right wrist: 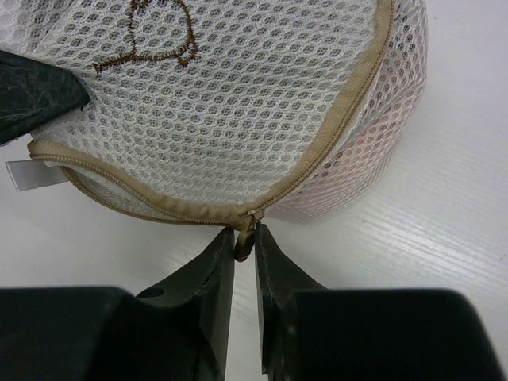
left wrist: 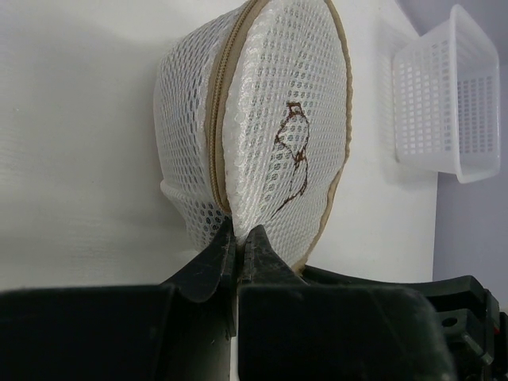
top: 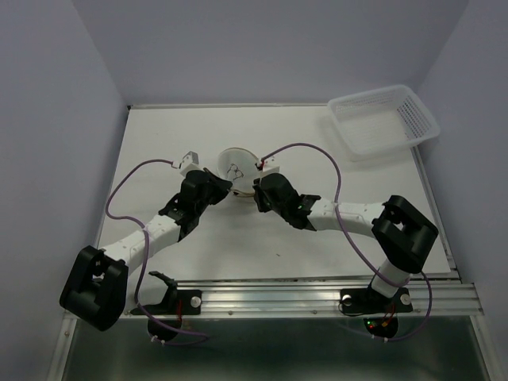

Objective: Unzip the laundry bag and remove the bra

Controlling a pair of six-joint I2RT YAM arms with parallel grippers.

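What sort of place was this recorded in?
Likely a lab robot bench: white table boxed by plain walls, two arms bolted to a metal rail, with a laundry bag and plastic basket.

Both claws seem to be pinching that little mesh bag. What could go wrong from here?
1. The right claw grips only the tiny zipper pull at its very tips; it could slip off once it tugs.
2. The left claw holds the laundry bag by a thin pinch of mesh at its edge; if that slips, the whole bag may slide along instead of unzipping.
3. Loose mesh beside the zipper might snag in it.
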